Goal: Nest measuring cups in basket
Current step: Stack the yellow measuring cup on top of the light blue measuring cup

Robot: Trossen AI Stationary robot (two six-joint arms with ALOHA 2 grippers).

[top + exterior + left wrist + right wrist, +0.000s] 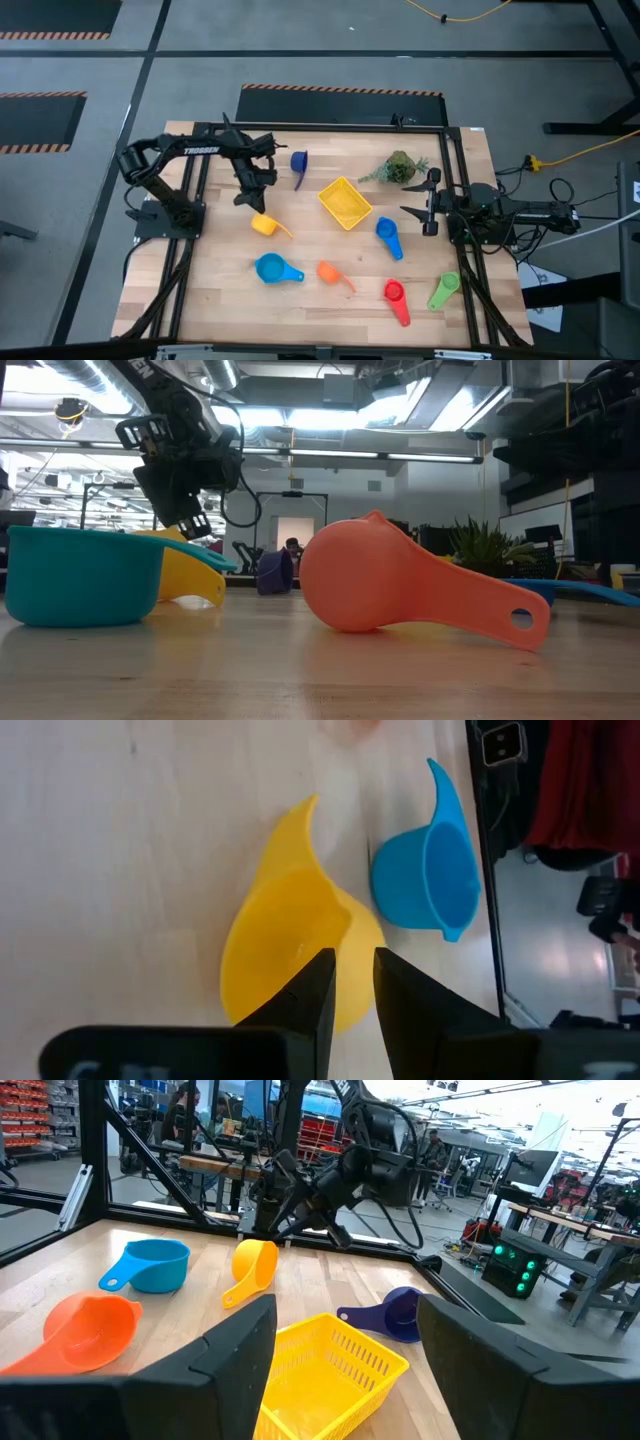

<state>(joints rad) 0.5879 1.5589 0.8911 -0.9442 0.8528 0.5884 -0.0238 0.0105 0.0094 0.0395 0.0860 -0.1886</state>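
My left gripper (250,197) is over the table's left half, pointing down at the yellow measuring cup (263,224), which sits on the wood; its fingers are nearly together above the cup (285,940). The light blue cup (272,268) lies nearer the near edge, and the orange cup (330,272) lies right of it. The yellow basket (345,202) sits mid-table on its base. My right gripper (426,206) waits open at the right, facing the basket (330,1355). The dark blue cup (298,163), blue cup (388,238), red cup (395,298) and green cup (443,290) lie loose around it. My left gripper comes from above, slanting down, and its two fingers (318,985) are still above the yellow cup's bowl. The cup still rests on the table (190,575).
A green plant sprig (397,168) lies near the far right, beside my right gripper. Black frame rails run along the table's left, right and far sides. The orange cup (400,585) lies on its side near the low camera.
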